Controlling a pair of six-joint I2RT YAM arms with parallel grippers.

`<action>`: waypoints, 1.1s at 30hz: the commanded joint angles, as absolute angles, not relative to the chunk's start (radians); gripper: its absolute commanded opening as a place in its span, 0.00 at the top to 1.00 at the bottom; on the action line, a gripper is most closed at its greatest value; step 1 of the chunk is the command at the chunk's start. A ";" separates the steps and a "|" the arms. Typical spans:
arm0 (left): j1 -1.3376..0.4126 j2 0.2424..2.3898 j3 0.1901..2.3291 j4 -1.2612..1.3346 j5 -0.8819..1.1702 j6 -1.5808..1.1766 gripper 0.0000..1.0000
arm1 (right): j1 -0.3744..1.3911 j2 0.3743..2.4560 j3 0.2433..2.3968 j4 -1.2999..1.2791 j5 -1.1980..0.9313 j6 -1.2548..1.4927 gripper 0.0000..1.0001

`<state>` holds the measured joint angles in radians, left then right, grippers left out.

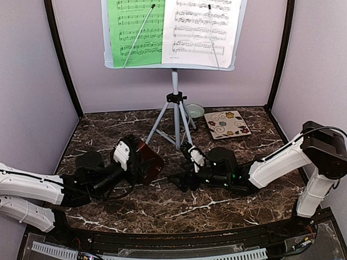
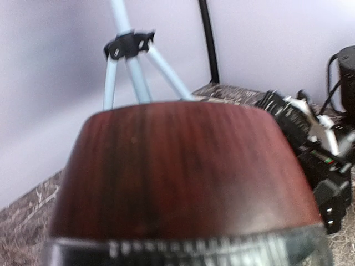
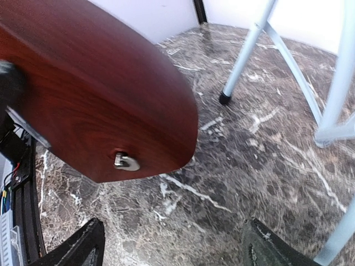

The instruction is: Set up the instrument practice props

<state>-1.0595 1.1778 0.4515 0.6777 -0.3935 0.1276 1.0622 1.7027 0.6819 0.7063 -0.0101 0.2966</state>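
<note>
Metronome (image 1: pixel 145 160) sits centre-left over the counter (image 1: pixel 164 204), tipped on a slant and apparently off the surface, w/ the left claw (image 1: pixel 131 157) clenched on it; one black finger shows along its near side, the other is hidden behind the body. Right claw (image 3: pixel 173 247) is released, tips wide apart w/ nothing btwn them, hovering low just beside the metronome's wood flank. Music stand (image 1: pixel 175 95) is upright at the back, green sheet (image 1: pixel 137 28) and white sheet (image 1: pixel 201 23) side by side on its desk. Bowl (image 1: pixel 194 110) and flower tile (image 1: pixel 227 123) lie near the tripod legs, well apart from the claws. Handling, my guess: metronome is rigid, fairly hefty for its size, prob. bottom-heavy. The glossy sides taper, so a pinch high up would tend to squeeze it out of the fingers. Best hold is low, across the two flat wood faces near the base. Keep off the winding key (image 3: pixel 126 162), and off the see-through cover (image 2: pixel 183 250), which looks thin and may flex or pop loose. Set it down base-first.
</note>
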 commanded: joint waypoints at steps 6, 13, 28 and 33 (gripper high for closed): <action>-1.116 0.975 0.474 0.840 -0.259 0.412 0.68 | 1.035 1.664 0.672 0.964 -0.190 0.379 0.35; -1.145 0.965 0.486 0.837 -0.283 0.449 0.69 | 1.050 1.638 0.702 0.964 -0.236 0.369 0.46; -1.167 0.996 0.488 0.893 -0.286 0.463 0.69 | 1.060 1.707 0.766 0.984 -0.283 0.444 0.59; -1.167 1.017 0.480 0.939 -0.301 0.450 0.69 | 1.060 1.728 0.772 0.997 -0.278 0.480 0.62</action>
<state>-1.1561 1.0256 0.4488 0.7589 -0.3077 0.4492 1.0538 1.7065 0.7444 0.9218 -0.2695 0.4397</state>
